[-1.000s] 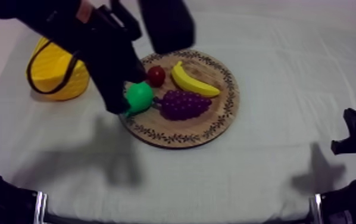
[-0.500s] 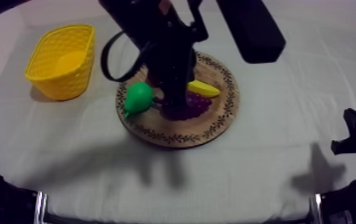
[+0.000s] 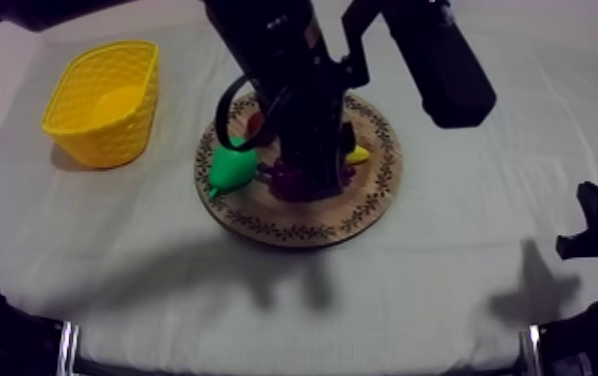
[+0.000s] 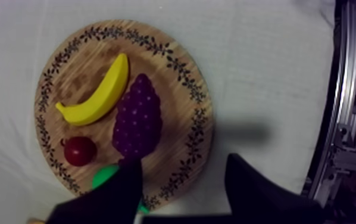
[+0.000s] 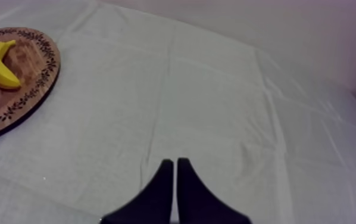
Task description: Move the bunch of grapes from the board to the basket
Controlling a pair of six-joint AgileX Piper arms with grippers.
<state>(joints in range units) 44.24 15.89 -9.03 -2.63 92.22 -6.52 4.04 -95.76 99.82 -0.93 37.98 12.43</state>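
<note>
The left arm extends from the upper left over the round wooden board (image 4: 177, 128). The left pincer (image 4: 184, 159) faces down, black fingers wide apart with nothing between them: one fingertip is at the end of the bunch of grapes (image 4: 137, 119), the other just outside the patterned rim. The grapes, purple and knobbly, lie on the board beside the smooth curved banana (image 4: 100, 95), near the small red fruit (image 4: 79, 151). The lattice-walled yellow basket (image 3: 93, 148) stands apart on the desk. The right pincer (image 5: 175, 162) hangs over the cloth, fingers pressed into a narrow wedge.

banana (image 4: 94, 92), pear (image 4: 104, 176) close beside grapes (image 4: 137, 116); opposite flank bare
</note>
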